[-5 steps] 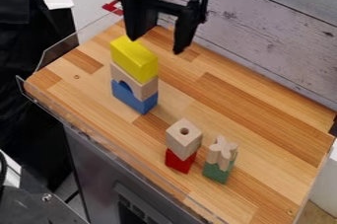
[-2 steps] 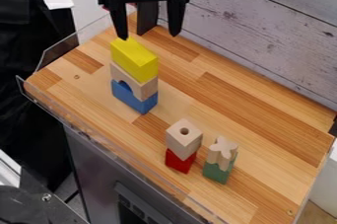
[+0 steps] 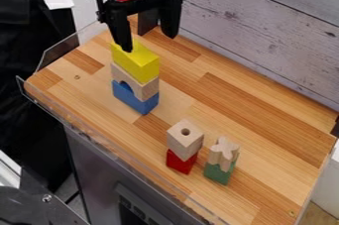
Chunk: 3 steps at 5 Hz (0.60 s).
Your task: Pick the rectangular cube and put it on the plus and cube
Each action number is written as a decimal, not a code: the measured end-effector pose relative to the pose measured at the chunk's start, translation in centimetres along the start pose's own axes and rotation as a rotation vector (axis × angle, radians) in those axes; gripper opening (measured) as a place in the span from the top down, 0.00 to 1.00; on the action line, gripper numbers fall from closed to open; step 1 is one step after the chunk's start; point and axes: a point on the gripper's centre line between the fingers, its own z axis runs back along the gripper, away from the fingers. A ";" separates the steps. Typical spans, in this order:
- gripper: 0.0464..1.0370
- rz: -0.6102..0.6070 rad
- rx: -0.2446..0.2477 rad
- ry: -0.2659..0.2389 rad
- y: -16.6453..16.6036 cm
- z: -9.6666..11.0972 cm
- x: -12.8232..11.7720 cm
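Note:
My gripper hangs open above and just behind the yellow rectangular block, its left fingertip overlapping the block's upper back end in the view. The yellow block lies on a wooden arch block, which rests on a blue block. Toward the front right, a wooden cube with a round hole stands on a red block. Beside it, a wooden plus-shaped piece stands on a green block.
The blocks stand on a wooden tabletop. A clear plastic guard runs along its left edge, and a grey plank wall rises behind it.
The gripper has shifted left, first rising a little and then coming down, and has turned above the yellow block. The blocks have not moved.

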 end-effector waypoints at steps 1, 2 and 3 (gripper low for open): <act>0.04 0.018 0.021 0.009 0.5 -0.3 0.5; 0.04 0.013 0.046 0.025 0.7 -1.1 1.2; 0.04 0.024 0.043 0.068 0.2 -2.7 1.7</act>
